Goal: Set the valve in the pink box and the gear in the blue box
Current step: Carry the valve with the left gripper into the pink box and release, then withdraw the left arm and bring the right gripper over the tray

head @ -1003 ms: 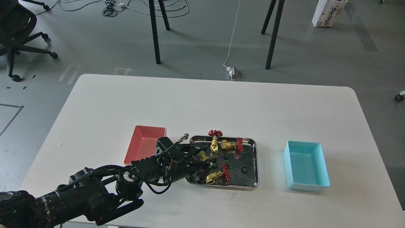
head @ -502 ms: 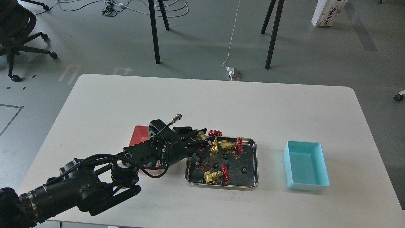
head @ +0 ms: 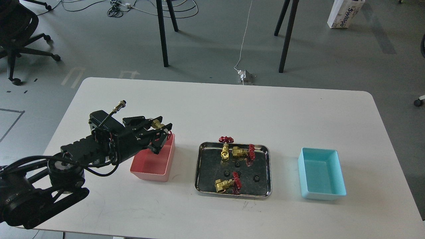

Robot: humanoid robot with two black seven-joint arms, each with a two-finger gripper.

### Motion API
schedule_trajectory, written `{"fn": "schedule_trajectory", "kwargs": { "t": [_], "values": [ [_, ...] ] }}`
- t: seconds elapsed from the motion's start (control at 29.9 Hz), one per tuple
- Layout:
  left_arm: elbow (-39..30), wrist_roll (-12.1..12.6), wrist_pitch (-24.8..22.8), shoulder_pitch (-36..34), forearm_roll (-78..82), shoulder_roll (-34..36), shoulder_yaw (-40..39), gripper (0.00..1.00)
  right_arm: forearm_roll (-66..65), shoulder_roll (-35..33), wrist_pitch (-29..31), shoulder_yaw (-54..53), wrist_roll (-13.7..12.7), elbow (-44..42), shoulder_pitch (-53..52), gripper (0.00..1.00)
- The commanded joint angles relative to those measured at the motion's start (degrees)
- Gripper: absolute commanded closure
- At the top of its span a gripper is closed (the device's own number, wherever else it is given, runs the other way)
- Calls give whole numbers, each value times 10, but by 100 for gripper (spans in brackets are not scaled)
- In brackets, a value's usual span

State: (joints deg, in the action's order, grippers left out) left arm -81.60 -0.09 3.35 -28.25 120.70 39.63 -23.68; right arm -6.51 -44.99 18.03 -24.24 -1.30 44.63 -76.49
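The left gripper [head: 161, 134] is hanging over the far end of the pink box [head: 152, 160], and it's got a valve [head: 157, 125] pinched between its fingers. You can see the brass body poking out between them, plus a bit of red at the box side, but the handwheel is mostly hidden by the black fingers. The valve is up in the air above the pink box, not sitting in it.

Everything else, taking the pink box as the reference: just to its right sits the steel tray [head: 267, 172], close but not touching. Three more valves are in there, one at the tray's far edge with its red wheel [head: 226, 139] sticking up over the rim, one beside it [head: 241, 152], one toward the near side [head: 226, 184]. A few tiny black gears [head: 256, 178] are scattered between them. Further right past the tray, well apart, is the blue box [head: 321, 173]. All of it is on the white table [head: 212, 106].
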Motion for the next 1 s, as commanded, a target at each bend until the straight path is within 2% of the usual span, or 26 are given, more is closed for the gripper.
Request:
{"fn": "schedule_trajectory", "kwargs": {
  "t": [0.0,0.2,0.33,0.43,0.54,0.6,0.77,0.97],
  "values": [
    [13,1,2,15,-1,-3,2,86,-1,3,0,1,-1,-1,-6,1],
    [57,-1,3,21,1,-22,5,85,-1,12,-1,1,-1,-1,-9,1],
    [96,-5,10,28,2,-41,6,79,-1,13,-7,1,-1,-1,-9,1],
    [100,-6,16,44,2,-47,5,72,-3,16,-7,1,-1,-1,-9,1],
    [99,-7,17,50,2,-48,-3,54,-20,23,-10,1,-1,-1,-10,1],
    [100,-7,18,50,1,-53,-5,37,-24,29,-11,1,-1,-1,-11,1],
    [99,-3,36,50,-3,-58,-25,22,-24,32,-10,0,-1,0,-10,1],
    [98,-3,31,29,-54,-67,-101,2,-26,32,-7,1,-1,6,-9,1]
  ]
}}
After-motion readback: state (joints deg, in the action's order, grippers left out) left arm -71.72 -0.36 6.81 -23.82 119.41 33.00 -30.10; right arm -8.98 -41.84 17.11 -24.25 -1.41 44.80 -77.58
